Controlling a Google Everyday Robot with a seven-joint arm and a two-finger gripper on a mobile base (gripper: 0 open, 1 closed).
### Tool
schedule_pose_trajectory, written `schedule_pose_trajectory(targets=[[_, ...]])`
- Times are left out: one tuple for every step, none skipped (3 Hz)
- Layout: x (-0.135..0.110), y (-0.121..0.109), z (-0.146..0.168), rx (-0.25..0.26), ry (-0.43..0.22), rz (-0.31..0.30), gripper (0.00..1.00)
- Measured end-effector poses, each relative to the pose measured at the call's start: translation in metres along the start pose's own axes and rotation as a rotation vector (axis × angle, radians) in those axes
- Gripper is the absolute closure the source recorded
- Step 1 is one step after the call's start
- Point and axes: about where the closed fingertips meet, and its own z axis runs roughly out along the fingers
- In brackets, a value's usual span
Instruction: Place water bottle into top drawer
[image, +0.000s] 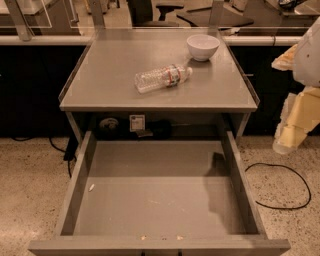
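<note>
The water bottle (163, 78) lies on its side on the flat grey cabinet top (105, 80), its white cap pointing right toward a white bowl. The top drawer (150, 192) is pulled wide open below, with a bare grey bottom and low sides. My gripper (292, 132) hangs at the right edge of the view, beside the cabinet and above the floor, well right of the bottle and holding nothing I can see. Its yellowish fingers point down.
A white bowl (202, 46) stands at the back right of the cabinet top, close to the bottle's cap. A black cable (280, 187) loops on the speckled floor to the right of the drawer. Chairs and desks stand behind the cabinet.
</note>
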Motion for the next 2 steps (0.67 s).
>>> schedule_pose_trajectory(targets=[[0.0000, 0.0000, 0.0000, 0.000, 0.000, 0.000, 0.00], [-0.0037, -0.0067, 0.0077, 0.001, -0.010, -0.017, 0.00]])
